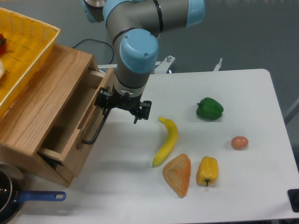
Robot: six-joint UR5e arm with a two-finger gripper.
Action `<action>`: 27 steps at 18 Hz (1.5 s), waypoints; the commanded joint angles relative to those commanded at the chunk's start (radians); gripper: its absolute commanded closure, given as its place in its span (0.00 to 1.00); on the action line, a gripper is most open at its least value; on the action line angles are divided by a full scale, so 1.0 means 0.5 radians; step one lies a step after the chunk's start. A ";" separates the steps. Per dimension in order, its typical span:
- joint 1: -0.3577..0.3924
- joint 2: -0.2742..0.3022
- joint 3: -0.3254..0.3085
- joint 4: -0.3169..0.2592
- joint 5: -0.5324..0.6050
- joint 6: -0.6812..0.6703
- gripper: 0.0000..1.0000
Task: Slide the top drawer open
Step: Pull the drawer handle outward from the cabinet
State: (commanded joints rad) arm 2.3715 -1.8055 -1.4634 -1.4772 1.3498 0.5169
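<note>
The big white table (pixel 243 186) fills most of the view. At its left side sits a light wooden cabinet (pixel 42 100) with a yellow plastic basket (pixel 23 51) resting on top. A grey and light-blue robot arm (pixel 140 28) reaches down from the top of the view to the front of the cabinet.

The wide, shallow light-oak top drawer (pixel 77 126) sticks out of the cabinet toward the table, so you can see down into its open box. A long thin black metal bar handle (pixel 99 128) runs across its front panel.

The black two-finger gripper (pixel 122 106) hangs right over the top end of that bar. One finger is by the handle and the other points down on the table side — but from here I cannot tell if the fingers are squeezed on the bar or just around it.

On the table, to the right of the gripper, lies a long yellow banana (pixel 167 141). Just below it is an orange-brown wedge of bread (pixel 178 174), and beside that a small yellow bell pepper (pixel 207 171). A green bell pepper (pixel 210 108) sits further back, well apart from them. A small brown egg (pixel 239 142) lies alone near the right side.

In the bottom left corner is a dark pan with a blue handle (pixel 39 196).
</note>
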 joint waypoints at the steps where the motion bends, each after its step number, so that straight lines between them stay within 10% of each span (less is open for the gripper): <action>1: 0.009 -0.003 0.000 0.000 0.015 0.009 0.00; 27: 0.156 -0.018 0.018 0.012 0.083 0.184 0.00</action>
State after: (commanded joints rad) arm 2.4498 -1.8147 -1.4542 -1.4711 1.3913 0.6089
